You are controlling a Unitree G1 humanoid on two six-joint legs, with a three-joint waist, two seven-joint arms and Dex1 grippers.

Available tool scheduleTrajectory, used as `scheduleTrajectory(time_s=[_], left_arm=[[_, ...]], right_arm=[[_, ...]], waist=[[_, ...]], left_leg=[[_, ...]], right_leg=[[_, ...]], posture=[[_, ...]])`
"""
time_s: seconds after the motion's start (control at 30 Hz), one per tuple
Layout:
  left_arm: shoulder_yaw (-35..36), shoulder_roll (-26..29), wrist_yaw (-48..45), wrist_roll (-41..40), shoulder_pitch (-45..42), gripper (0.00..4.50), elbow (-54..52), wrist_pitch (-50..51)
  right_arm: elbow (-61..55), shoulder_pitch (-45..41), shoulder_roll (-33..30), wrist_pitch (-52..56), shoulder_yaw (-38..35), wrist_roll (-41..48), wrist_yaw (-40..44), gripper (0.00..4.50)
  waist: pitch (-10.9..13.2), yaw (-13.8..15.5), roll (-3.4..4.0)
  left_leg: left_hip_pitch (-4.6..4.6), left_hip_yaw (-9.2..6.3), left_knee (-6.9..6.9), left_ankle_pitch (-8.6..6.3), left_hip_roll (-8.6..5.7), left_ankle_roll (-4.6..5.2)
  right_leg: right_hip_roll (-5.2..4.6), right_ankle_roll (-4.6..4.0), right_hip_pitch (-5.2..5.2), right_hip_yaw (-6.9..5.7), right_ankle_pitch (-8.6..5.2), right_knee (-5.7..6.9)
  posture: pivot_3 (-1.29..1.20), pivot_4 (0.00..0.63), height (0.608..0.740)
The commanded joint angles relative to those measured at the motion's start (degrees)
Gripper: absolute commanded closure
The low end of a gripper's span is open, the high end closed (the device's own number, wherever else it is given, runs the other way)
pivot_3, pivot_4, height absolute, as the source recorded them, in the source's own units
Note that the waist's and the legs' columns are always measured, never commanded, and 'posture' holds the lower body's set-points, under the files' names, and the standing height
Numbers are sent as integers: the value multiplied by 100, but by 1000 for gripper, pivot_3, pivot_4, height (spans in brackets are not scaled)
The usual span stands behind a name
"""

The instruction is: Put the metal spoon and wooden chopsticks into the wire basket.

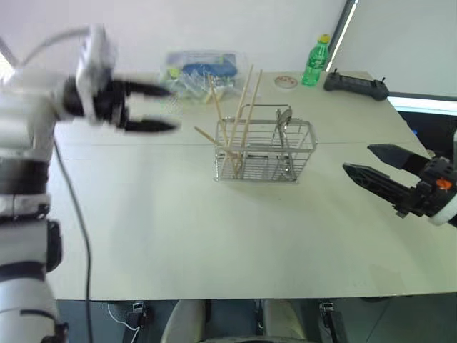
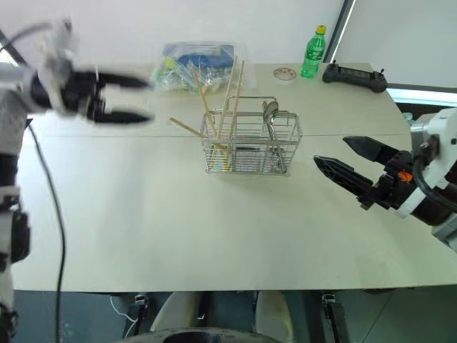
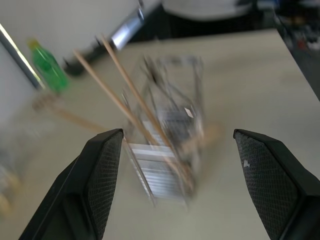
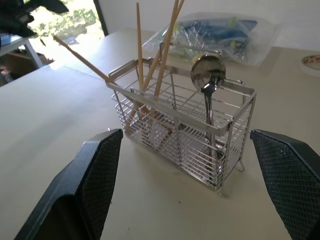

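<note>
Wire basket [image 1: 264,151] stood upright near the middle of the pale surface [image 1: 178,236]. Metal spoon [image 4: 208,75] stood in the basket's end compartment on the robot's right, bowl up above the rim, handle down inside the grid. Wooden chopsticks [image 1: 246,107] stood in the compartments at the opposite end, leaning at different angles and rising well above the wire loop handle; one stick [image 1: 207,136] slanted out low over the rim toward the robot's left. Left claw [image 1: 153,107] hung above the surface to the left of the basket, well apart from it, fingers spread and empty, pointing toward the basket. Right claw [image 2: 343,161] hovered to the right of the basket, near but not touching, fingers likewise spread with nothing between them. Behind the basket lay a clear plastic bag [image 1: 200,71] with blue contents; farther right along the back edge sat a small round dish [image 1: 286,81], a green bottle [image 1: 315,61] and a black controller [image 1: 355,86].
</note>
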Motion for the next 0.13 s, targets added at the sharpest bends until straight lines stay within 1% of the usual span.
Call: scheduleTrajectory(time_s=[0.03, 0.13], left_arm=[[-117, 300, -215, 124, 250, 788, -476, -385], [0, 126, -32, 239, 404, 788, -531, -518]], right_arm=[[83, -46, -74, 34, -224, -154, 354, 280], [116, -98, -44, 81, -81, -277, 519, 280]], waist=[[3, 8, -7], [4, 17, -7]], left_leg=[[-2, -4, 2, -1, 4, -1], [-7, 24, 4, -1, 12, -2]], right_leg=[[-3, -3, 1, 0, 2, -4], [-45, -3, 5, -3, 2, -10]], posture=[[0, 150, 721], [0, 150, 721]])
